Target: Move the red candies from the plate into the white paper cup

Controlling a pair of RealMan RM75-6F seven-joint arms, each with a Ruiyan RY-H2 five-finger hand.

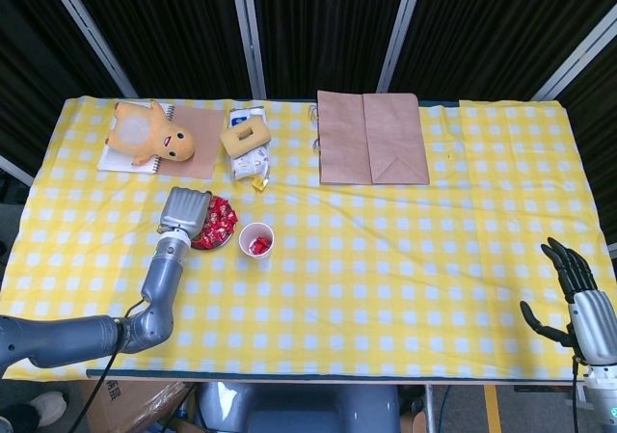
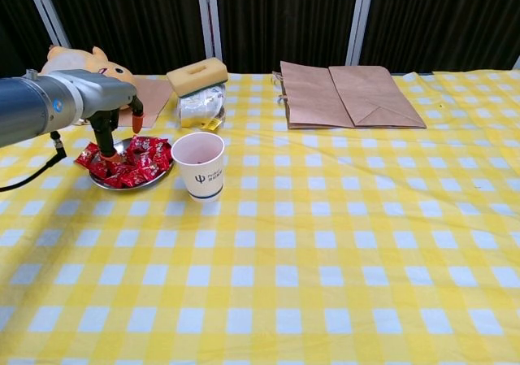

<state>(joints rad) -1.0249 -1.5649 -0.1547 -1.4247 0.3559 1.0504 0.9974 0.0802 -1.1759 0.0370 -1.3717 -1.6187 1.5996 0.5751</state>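
Observation:
Red wrapped candies [image 2: 134, 160] lie heaped on a small metal plate [image 2: 122, 185], seen from above as the plate [image 1: 214, 243]. My left hand [image 2: 110, 117] hangs over the plate's left side with its fingers pointing down at the pile. Whether a candy sits between them is hidden. From above, the left hand [image 1: 183, 211] covers the plate's left half. The white paper cup [image 2: 200, 164] stands upright just right of the plate, and the cup [image 1: 256, 239] has a few red candies in it. My right hand [image 1: 576, 288] stays far right over the table's front corner, fingers spread, holding nothing.
A yellow plush toy [image 1: 149, 134] lies on a notebook at the back left. Next to it are a sponge on a packet [image 1: 247, 144] and a flat brown paper bag [image 1: 371, 139]. A yellow checked cloth [image 1: 405, 259] covers the table.

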